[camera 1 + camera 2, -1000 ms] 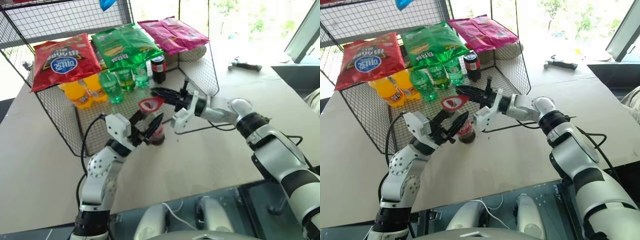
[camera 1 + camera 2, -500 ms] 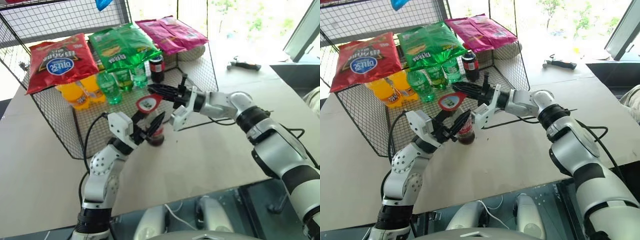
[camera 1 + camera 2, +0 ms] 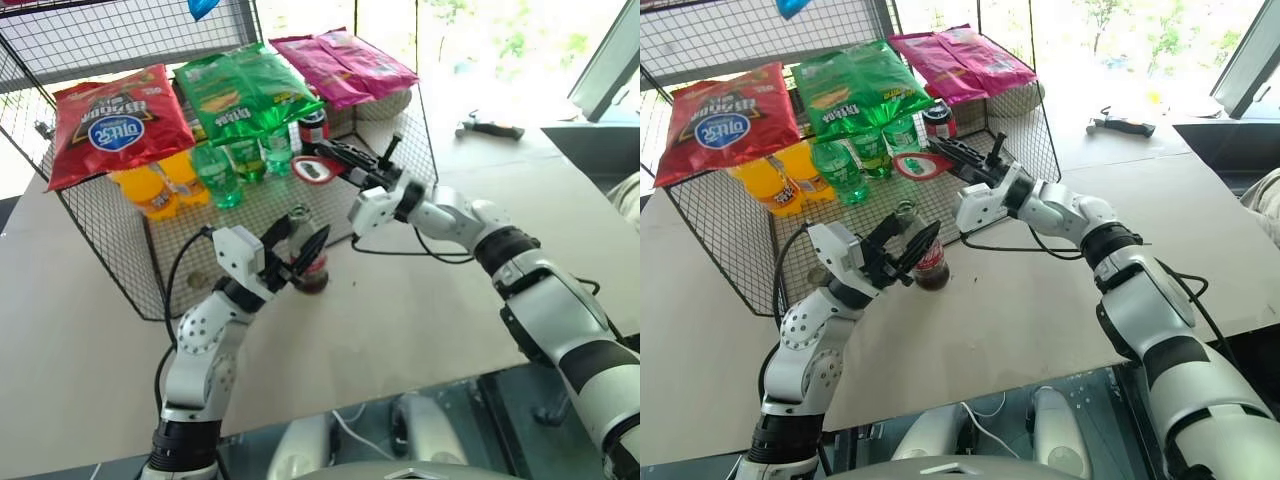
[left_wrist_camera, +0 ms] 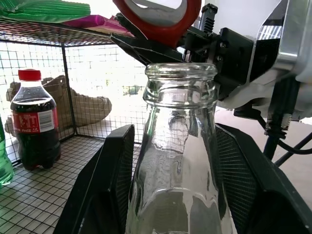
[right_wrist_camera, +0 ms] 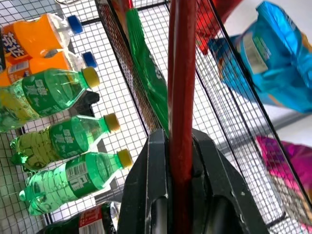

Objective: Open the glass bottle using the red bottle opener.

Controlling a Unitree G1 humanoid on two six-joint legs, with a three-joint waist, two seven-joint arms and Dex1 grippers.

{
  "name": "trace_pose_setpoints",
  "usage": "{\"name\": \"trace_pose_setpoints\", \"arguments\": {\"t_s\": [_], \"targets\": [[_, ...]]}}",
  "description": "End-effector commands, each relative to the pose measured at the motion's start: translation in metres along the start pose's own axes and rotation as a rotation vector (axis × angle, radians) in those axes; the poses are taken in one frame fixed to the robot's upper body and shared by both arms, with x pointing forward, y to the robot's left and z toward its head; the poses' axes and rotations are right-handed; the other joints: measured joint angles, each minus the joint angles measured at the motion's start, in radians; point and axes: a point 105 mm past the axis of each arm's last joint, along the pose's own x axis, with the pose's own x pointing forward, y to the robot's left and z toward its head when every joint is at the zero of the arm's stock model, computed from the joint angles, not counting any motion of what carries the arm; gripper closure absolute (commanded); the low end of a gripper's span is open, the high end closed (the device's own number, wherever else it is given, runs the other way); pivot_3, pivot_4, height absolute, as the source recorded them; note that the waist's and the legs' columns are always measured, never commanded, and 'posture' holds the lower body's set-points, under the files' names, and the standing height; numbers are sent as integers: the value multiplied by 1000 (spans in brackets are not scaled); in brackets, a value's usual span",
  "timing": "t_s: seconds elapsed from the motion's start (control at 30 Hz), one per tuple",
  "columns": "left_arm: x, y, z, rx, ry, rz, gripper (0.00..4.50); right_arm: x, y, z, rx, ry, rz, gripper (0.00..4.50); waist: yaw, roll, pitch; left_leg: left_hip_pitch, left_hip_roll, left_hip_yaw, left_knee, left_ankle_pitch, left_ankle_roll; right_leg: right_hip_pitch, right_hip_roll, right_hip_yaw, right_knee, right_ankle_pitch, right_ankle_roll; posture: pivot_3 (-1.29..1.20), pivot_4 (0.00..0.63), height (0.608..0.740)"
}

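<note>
The glass bottle (image 3: 310, 262) stands upright on the table just in front of the wire rack, with dark liquid at its bottom and a red label. My left gripper (image 3: 301, 244) is shut on its body, one black finger (image 4: 104, 185) on each side. The bottle's clear mouth (image 4: 180, 73) is bare, with no cap on it. My right gripper (image 3: 336, 158) is shut on the handle of the red bottle opener (image 3: 316, 168). The opener's ring head hangs above and behind the bottle's top, apart from it. In the right wrist view the red bottle opener (image 5: 181, 73) shows edge-on between the fingers.
Right behind the bottle stands a wire rack (image 3: 400, 150) holding red, green and pink snack bags, orange and green plastic bottles (image 3: 222, 172) and a small plastic cola bottle (image 4: 34, 122). A hand tool (image 3: 488, 129) lies far right. A black cable (image 3: 420, 252) crosses the table.
My right gripper has lifted the opener up and back from just over the bottle's top toward the rack, rolling as it went. The bottle's bare neck now shows. The left gripper kept still.
</note>
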Motion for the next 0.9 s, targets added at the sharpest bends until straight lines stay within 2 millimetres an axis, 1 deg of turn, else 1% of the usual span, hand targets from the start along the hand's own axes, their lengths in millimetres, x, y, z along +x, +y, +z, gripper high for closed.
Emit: {"name": "trace_pose_setpoints", "arguments": {"t_s": [0.03,0.1,0.13,0.17,0.23,0.27,0.4,0.43,0.53,0.63,0.7,0.73,0.77,0.83,0.9], "targets": [[-1,2,3,12,-2,7,2539,-1,-8,-3,38,25,-64,4500,0,0,0,0,0,0,-1,0,0,0,0,0,0,0,0,0,150,735],[-1,2,4,13,-6,6,1506,-2,-5,-2,44,28,-59,4500,-1,0,0,0,0,0,-1,0,0,-1,0,0,0,0,0,0,150,735],[-1,2,5,16,-6,7,1381,-3,-4,-2,44,27,-56,4500,-1,0,1,0,0,0,-1,0,0,-1,0,0,0,0,0,0,150,735],[-1,2,5,18,-6,8,811,-3,-3,-1,37,23,-47,4500,-1,0,1,0,0,0,-1,0,0,-1,0,0,0,0,0,0,150,735],[-1,2,5,20,-5,8,190,-4,1,0,28,16,-27,4500,-1,0,1,-3,0,1,-1,0,0,-4,0,0,0,0,0,0,150,735],[-1,2,5,22,-3,9,60,-5,1,0,35,21,-30,4500,-1,0,1,-4,0,1,-1,0,0,-4,0,0,0,0,0,0,150,735],[-1,3,6,26,1,9,60,-7,3,-3,58,39,-32,4500,-1,0,1,-8,0,0,-1,0,0,-9,0,0,0,1,1,0,150,735],[-2,2,6,26,3,7,60,-8,4,-4,73,48,-33,4500,-1,0,0,-9,0,0,-1,0,0,-9,0,0,0,3,4,0,150,735],[-5,-1,6,20,16,-8,60,-12,9,-12,189,108,-47,4500,-3,0,1,-10,0,0,-1,0,0,-10,0,-2,-1,3,4,0,150,735],[-11,-4,6,18,31,-19,60,-17,18,-17,323,162,-32,4500,-3,0,1,-10,0,-1,-1,0,0,-10,0,-3,-2,3,4,0,150,735],[-16,-5,5,17,46,-22,60,-23,27,-22,461,209,-29,4500,-2,0,1,-11,1,-2,-1,0,0,-10,-1,-4,-1,3,4,0,150,735],[-19,-5,4,16,55,-23,60,-28,34,-24,560,238,-27,4500,-1,0,1,-11,1,-2,-1,0,0,-10,-1,-4,-1,3,4,0,150,735],[-21,-5,2,17,65,-22,60,-34,43,-27,695,275,-35,4500,-1,0,1,-11,1,-2,-1,0,0,-10,-1,-4,-1,3,4,0,150,735],[-24,-5,-1,25,88,-30,60,-45,62,-23,921,308,-1,4500,0,1,1,-11,1,-3,0,0,0,-9,-1,-4,-1,3,4,0,150,735],[-26,-7,-4,25,106,-44,60,-55,75,-17,1079,335,40,4500,5,1,1,-12,1,-5,0,0,0,-9,-3,-4,-1,3,4,0,150,735]]}}
